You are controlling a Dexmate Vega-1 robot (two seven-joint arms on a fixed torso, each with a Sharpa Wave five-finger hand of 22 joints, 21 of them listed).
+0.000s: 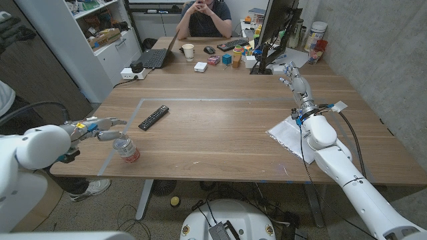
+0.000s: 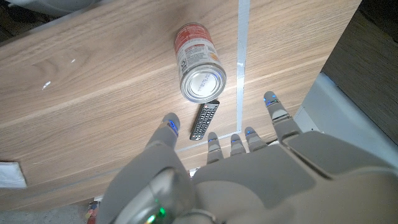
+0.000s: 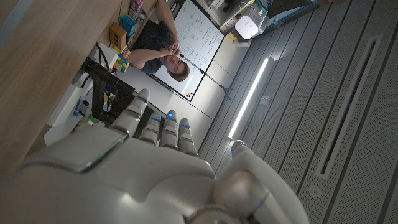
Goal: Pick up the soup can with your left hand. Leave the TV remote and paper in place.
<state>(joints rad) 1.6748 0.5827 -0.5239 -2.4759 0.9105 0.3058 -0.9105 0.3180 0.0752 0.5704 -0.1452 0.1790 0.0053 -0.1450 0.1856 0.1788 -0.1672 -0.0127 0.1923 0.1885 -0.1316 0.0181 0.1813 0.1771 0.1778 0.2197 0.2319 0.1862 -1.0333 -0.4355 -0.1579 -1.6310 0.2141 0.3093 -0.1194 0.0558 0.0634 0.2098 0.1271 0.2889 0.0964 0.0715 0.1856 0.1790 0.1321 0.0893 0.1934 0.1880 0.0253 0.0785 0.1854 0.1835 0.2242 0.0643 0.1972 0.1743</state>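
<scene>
Head view: soup can stands upright near the table's front left edge, left hand just above it, fingers spread, holding nothing. Left wrist view adds the can's silver top, red-white label, and fingers apart around empty air. Paper lies under the right arm; right hand raised, fingers extended, empty. TV remote lies farther back. Person sits behind.

Person seated behind table; laptop, cup, keyboard, monitor on far desk.
</scene>
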